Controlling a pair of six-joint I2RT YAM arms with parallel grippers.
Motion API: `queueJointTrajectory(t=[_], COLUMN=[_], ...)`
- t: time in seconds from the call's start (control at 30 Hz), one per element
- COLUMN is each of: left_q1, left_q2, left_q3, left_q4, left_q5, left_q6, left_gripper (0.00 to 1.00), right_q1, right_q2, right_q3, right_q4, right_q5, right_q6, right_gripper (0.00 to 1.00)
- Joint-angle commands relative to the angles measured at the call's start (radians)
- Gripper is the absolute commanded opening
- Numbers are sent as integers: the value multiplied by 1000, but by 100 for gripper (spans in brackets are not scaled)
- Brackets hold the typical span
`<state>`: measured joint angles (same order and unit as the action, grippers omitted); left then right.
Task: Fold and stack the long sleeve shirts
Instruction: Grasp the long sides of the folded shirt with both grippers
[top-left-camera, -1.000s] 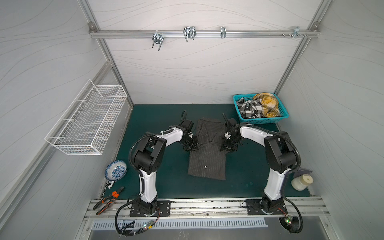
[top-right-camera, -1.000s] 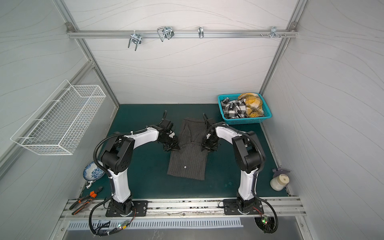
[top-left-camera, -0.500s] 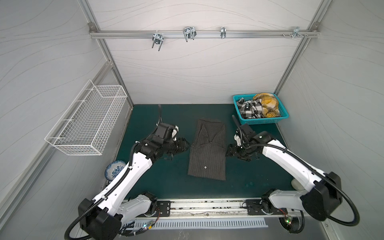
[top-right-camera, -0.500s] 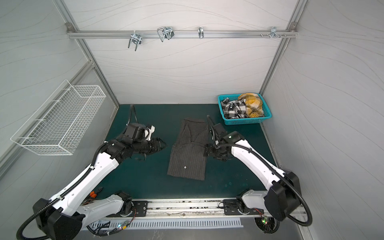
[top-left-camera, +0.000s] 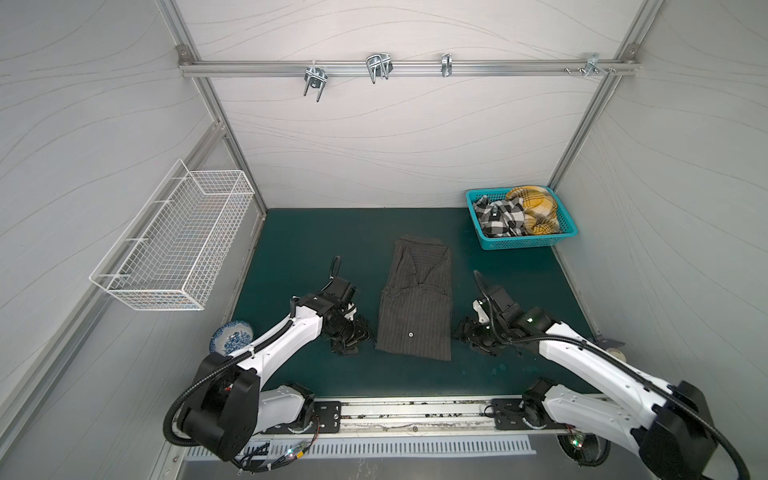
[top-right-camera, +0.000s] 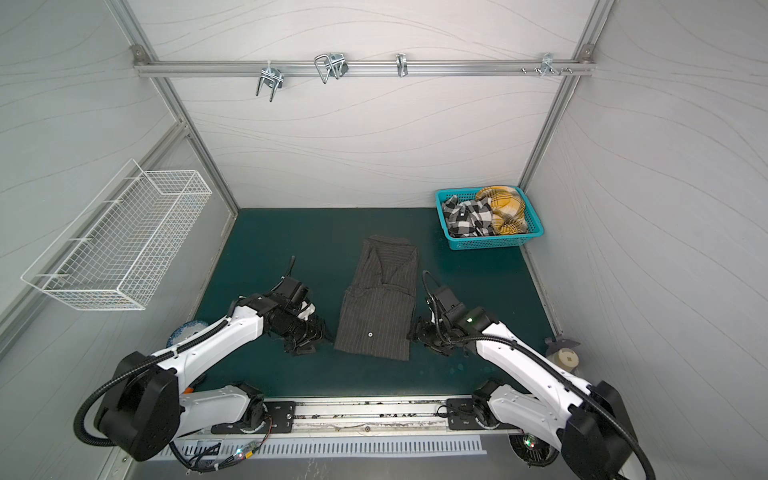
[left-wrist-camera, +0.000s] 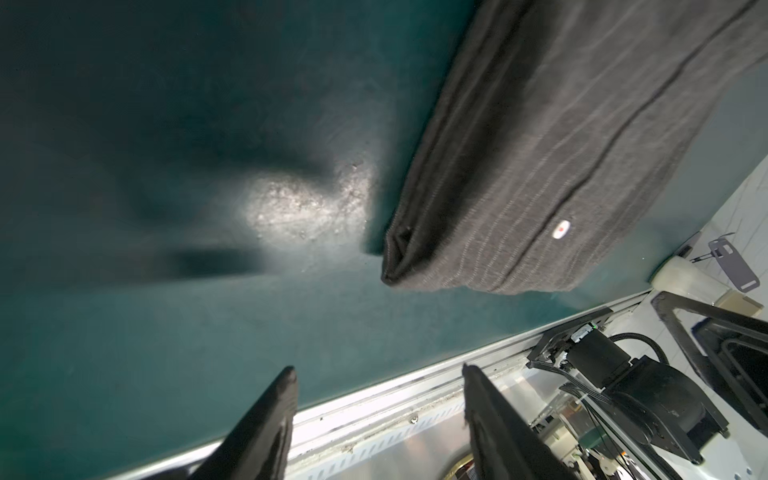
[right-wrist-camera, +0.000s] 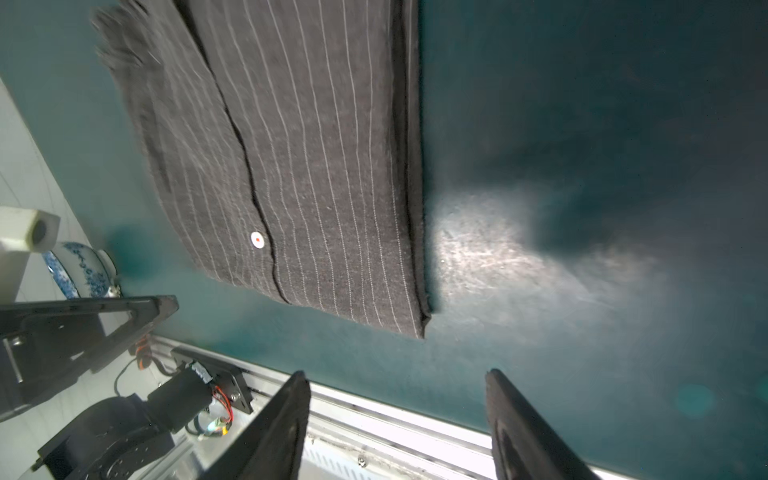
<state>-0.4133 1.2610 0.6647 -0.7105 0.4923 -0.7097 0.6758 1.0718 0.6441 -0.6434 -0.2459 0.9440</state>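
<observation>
- My left fingers (top-left-camera: 351, 338) stand apart with nothing between them, low over the counter (top-left-camera: 311, 249), just beside the near left corner of the charcoal pinstriped shirt (top-left-camera: 415, 316) and clear of the cloth.
- My right fingers (top-left-camera: 473, 336) are apart too and hold nothing; they sit just beside the shirt's near right edge, not touching it.
- The charcoal shirt lies flat in the middle of the counter between my two arms, folded into a long narrow strip, collar end away from me, with one pale button (top-left-camera: 410, 334) showing near the hem.
- The black-and-white plaid shirt (top-left-camera: 496, 218) and the yellow plaid shirt (top-left-camera: 536, 208) lie crumpled side by side in the teal basket (top-left-camera: 519, 244) at the far right corner.
</observation>
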Motion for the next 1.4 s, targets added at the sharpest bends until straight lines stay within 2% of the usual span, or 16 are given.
queueJointTrajectory(t=[0.0, 0.1, 0.2, 0.33, 0.47, 0.63, 0.77, 0.9, 1.03, 1.13, 1.37], left_q1=[2, 2, 2, 9, 36, 39, 55, 72, 74, 74, 27], left_q2=[45, 90, 123, 167, 192, 206, 203, 198, 295, 370, 446], left_q3=[-28, -53, -42, -16, -24, -4, 48, 131, 209, 214, 209], left_q4=[140, 245, 279, 248, 241, 214, 190, 183, 179, 204, 213], left_q5=[70, 124, 121, 70, 65, 53, 60, 67, 69, 93, 84], left_q6=[-43, -86, -98, -92, -99, -79, -68, -71, -47, -55, -47], left_gripper=[65, 64, 65, 63, 59, 61, 60, 50, 40, 35, 33], right_q1=[-8, -5, -12, -13, -13, -12, -13, -12, -12, -13, -25], right_q2=[110, 188, 243, 301, 365, 429, 435, 434, 441, 439, 430], right_q3=[14, 30, 36, 44, 50, 71, 76, 76, 80, 85, 88], right_q4=[49, 32, 41, 70, 92, 75, 66, 63, 60, 53, 40], right_q5=[-113, -118, -127, -133, -131, -129, -126, -124, -124, -125, -125], right_q6=[-7, -14, -9, 21, 32, 33, 33, 33, 32, 30, 27], right_gripper=[61, 60, 60, 58, 48, 40, 38, 36, 35, 34, 32])
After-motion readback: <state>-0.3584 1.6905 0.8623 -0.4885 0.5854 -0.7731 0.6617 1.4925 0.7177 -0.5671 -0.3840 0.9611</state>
